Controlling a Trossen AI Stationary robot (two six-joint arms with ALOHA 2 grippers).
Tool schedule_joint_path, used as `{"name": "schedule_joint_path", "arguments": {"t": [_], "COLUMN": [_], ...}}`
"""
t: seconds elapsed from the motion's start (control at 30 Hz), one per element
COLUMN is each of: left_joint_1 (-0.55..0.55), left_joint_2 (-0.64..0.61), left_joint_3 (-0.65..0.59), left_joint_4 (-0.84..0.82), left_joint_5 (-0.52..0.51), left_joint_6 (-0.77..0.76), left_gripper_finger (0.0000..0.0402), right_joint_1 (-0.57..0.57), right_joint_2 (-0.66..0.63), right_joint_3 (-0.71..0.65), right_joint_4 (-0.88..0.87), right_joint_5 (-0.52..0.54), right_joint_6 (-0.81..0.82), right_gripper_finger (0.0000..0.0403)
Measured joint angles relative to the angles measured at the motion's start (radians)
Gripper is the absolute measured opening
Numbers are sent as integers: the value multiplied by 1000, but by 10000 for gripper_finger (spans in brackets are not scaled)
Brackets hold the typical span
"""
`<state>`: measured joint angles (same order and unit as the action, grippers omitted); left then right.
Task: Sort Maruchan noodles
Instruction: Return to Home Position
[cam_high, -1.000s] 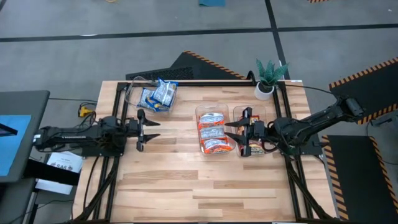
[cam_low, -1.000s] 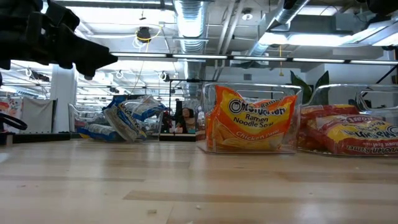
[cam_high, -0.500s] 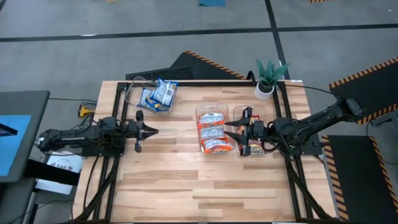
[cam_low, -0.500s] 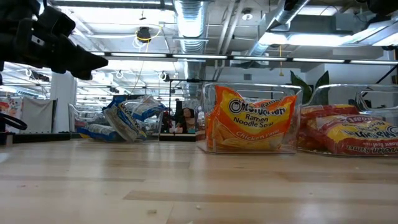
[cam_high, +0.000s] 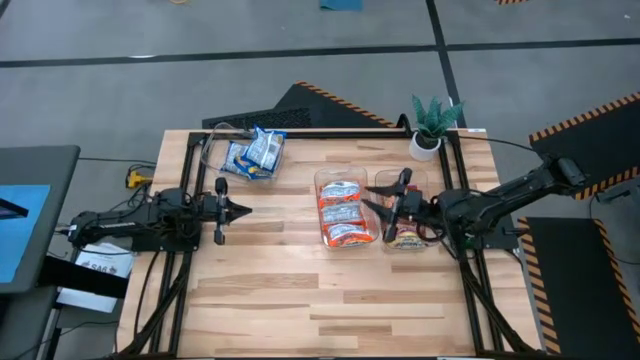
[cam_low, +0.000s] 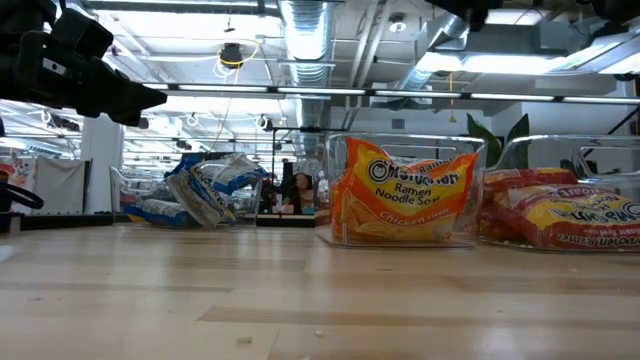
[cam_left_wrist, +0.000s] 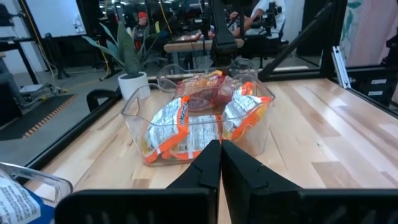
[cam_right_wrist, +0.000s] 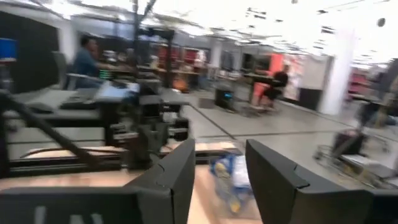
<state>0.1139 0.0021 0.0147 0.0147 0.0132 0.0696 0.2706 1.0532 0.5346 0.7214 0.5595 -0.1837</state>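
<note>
Item 1: blue-and-white noodle packets (cam_high: 255, 152), heaped in the first clear bin (cam_high: 212, 140) at 11 o'clock on the desk (cam_high: 300, 300).
Item 2: orange-and-white packets (cam_high: 342, 212), in the second clear bin (cam_high: 318, 180), near desk centre toward 1 o'clock.
Item 3: red-and-yellow packets (cam_high: 405, 238), in the third clear bin (cam_low: 540, 150), just beside item 2 at its 3 o'clock.
My left pincer (cam_high: 238, 210): fingers pressed together, empty, at 9 o'clock.
My right pincer (cam_high: 374, 208): fingers parted, empty, raised over items 2 and 3.
</note>
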Motion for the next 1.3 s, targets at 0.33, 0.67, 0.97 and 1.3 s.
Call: {"name": "schedule_joint_path", "arguments": {"t": [0.33, 0.67, 0.97, 1.3], "left_joint_1": [0, 0, 0, 0], "left_joint_2": [2, 2, 2, 2], "left_joint_3": [0, 1, 1, 1], "left_joint_4": [-2, -2, -5, -4], "left_joint_5": [-1, -1, -37, -40], "left_joint_6": [8, 9, 23, 23], "left_gripper_finger": [0, 0, 0, 0], "right_joint_1": [76, 125, 43, -127], "right_joint_2": [-273, -451, -676, -830], "right_joint_3": [1, -154, -326, -463], "right_joint_4": [-506, -628, -514, -415], "right_joint_5": [120, 119, -29, -317], "right_joint_6": [135, 223, 202, 202], "right_gripper_finger": [16, 8, 9, 9]}}
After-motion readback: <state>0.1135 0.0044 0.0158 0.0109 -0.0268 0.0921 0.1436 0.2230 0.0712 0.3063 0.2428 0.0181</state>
